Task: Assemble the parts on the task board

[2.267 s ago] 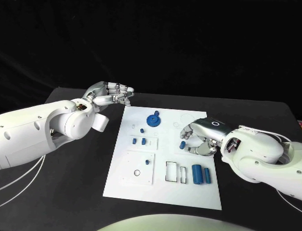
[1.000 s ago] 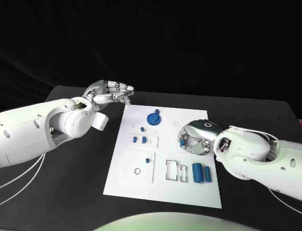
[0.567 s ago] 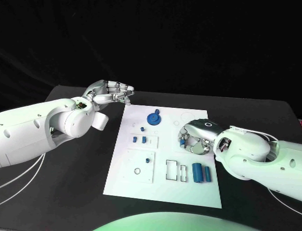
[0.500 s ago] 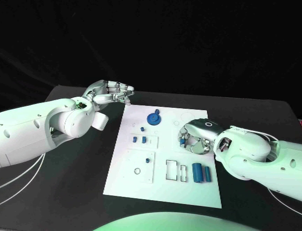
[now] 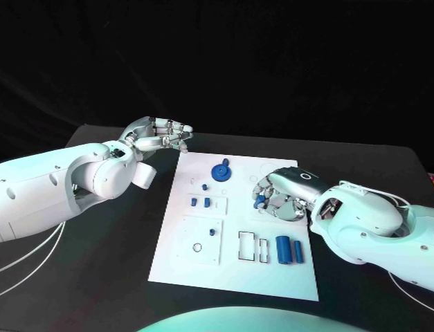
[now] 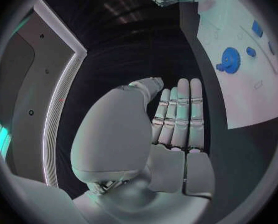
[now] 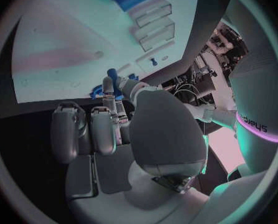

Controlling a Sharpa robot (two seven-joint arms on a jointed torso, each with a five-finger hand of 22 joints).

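Early going I'd say: right hand (image 5: 277,196) mid-frame pinches a small blue part (image 5: 259,200) over the task board (image 5: 234,277), left hand (image 5: 160,134) upper left hangs empty, fingers loosely curled, other parts loose.

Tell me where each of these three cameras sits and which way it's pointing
Head view: on the robot's head, looking down at the task board with both arms; the right hand holds a small blue part.
Left wrist view: behind the left hand, its fingers straight, facing the board's edge.
Right wrist view: behind the right hand, looking over its fingers at the board.
Shared: the blue gear appears in the head and left wrist views.
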